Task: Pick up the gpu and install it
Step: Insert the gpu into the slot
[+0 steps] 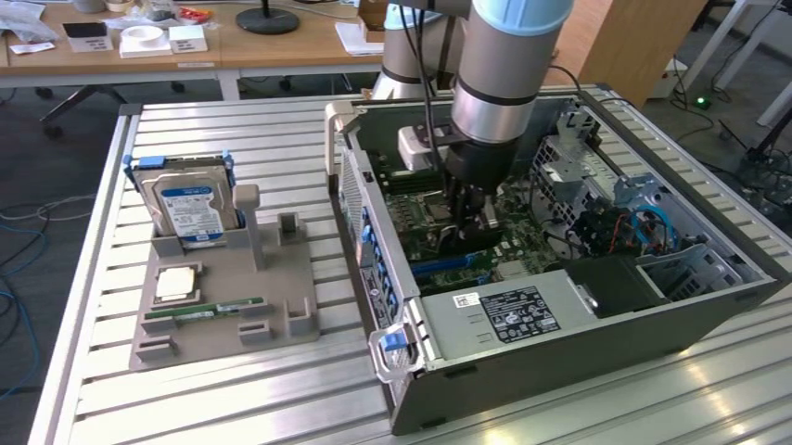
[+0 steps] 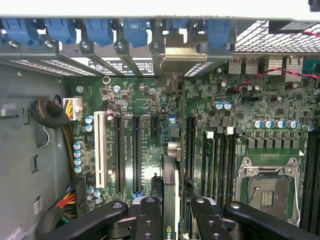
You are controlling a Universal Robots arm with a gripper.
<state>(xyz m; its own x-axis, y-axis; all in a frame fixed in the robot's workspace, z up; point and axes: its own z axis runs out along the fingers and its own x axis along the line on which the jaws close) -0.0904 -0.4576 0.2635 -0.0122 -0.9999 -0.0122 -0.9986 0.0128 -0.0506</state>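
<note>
Installation in hand: black gripper (image 1: 477, 221) clenches thin dark gpu card (image 2: 170, 182) edge-down over green motherboard (image 2: 150, 100) inside grey computer case (image 1: 594, 362); seating likely calls for exact slot alignment.

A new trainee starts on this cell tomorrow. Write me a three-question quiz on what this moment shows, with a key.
1. True or false: the hard drive and the green memory stick both sit on the grey fixture, outside the computer case.
2. Choose one. The jaws are closed on: A the hard drive; B the memory stick; C the gpu.
3. Short answer: which green board inside the case lies beneath the gpu?

Key
1. True. The drive stands upright and the stick lies flat.
2. C. The thin dark card is pinched edge-on between the jaws.
3. The motherboard.
</note>
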